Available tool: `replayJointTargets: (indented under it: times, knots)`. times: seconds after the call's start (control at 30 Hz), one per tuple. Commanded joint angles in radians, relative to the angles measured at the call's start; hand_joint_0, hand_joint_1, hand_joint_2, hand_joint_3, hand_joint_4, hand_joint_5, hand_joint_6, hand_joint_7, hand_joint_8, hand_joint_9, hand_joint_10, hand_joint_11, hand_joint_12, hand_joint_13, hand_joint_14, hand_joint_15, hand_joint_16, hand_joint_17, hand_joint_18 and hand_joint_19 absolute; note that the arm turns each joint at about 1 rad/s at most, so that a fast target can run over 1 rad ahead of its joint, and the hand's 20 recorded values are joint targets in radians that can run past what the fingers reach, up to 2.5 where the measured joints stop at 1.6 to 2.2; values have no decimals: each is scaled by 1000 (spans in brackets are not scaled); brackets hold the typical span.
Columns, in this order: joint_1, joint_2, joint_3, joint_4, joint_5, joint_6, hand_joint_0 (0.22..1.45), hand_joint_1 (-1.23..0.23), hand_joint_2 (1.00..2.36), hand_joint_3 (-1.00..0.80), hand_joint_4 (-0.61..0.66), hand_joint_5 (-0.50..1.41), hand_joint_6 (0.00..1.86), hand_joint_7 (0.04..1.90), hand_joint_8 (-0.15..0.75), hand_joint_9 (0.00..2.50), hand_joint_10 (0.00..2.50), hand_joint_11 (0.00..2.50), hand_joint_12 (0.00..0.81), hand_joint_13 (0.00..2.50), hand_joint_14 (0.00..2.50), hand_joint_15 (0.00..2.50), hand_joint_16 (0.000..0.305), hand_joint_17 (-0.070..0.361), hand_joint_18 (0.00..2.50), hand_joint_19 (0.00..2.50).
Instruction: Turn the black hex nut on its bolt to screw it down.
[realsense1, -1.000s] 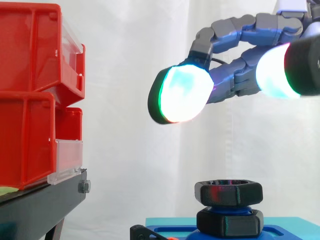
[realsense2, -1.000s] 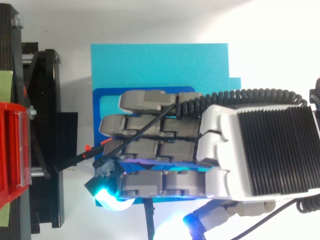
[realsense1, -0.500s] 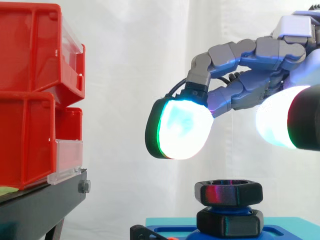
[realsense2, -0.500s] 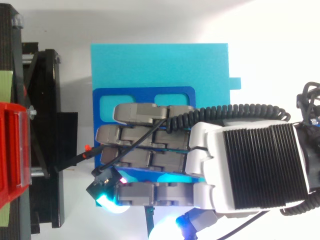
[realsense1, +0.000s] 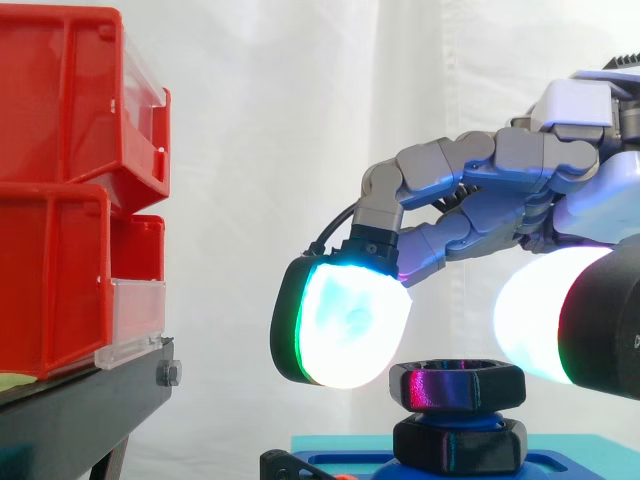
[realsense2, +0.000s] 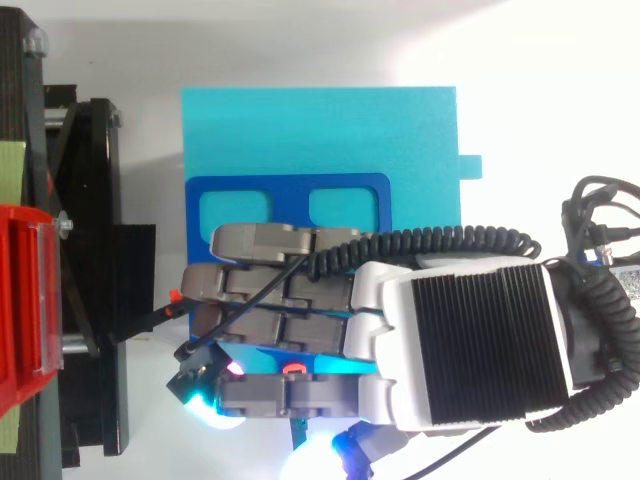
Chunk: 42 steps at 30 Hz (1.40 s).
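The black hex nut (realsense1: 456, 385) sits high on its bolt, above a second black hex piece (realsense1: 458, 445) at the bolt's foot on the blue fixture (realsense2: 290, 190). My hand (realsense1: 480, 185) hovers just over the nut, open, with its fingers loosely bent and holding nothing. One glowing fingertip pad (realsense1: 345, 325) hangs down at the nut's left side, level with its top. The thumb pad (realsense1: 545, 312) glows at the nut's right, a little apart from it. From above, the hand (realsense2: 470, 345) covers the nut and the front half of the fixture.
Red bins (realsense1: 70, 190) are stacked on a black stand (realsense1: 80, 420) at the left. The fixture rests on a cyan base (realsense2: 320, 130). A small black clip with an orange tip (realsense2: 165, 305) lies between the stand and the fixture.
The hand has come down from well above the nut to just over it and shifted toward the bins. Its fingertip and thumb pads now flank the nut. The nut has not moved.
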Motion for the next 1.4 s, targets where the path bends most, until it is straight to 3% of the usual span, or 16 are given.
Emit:
replayJointTargets:
  times: [0.0,0.27,0.83,1.1,1.37]
  knots:
    - [0,-1,2,1,-11,-1,526,-461,1000,-500,231,-148,501,1027,294,592,8,343,304,400,2,65,35,79,221,11]
    - [-12,-15,2,6,-20,-5,526,-463,1000,-500,226,-147,501,1016,295,596,7,342,307,408,0,70,36,80,226,17]
    - [-40,-35,2,10,-85,-18,528,-462,1000,-500,226,-148,501,1010,293,588,7,339,309,418,2,76,36,81,238,27]
    - [-46,-34,2,12,-109,-18,527,-463,1000,-500,221,-153,501,1009,292,581,8,340,310,421,3,81,36,81,242,34]
    - [-46,-34,25,12,-109,-18,527,-466,1000,-500,219,-155,501,1009,290,576,7,347,310,425,3,85,36,81,249,37]
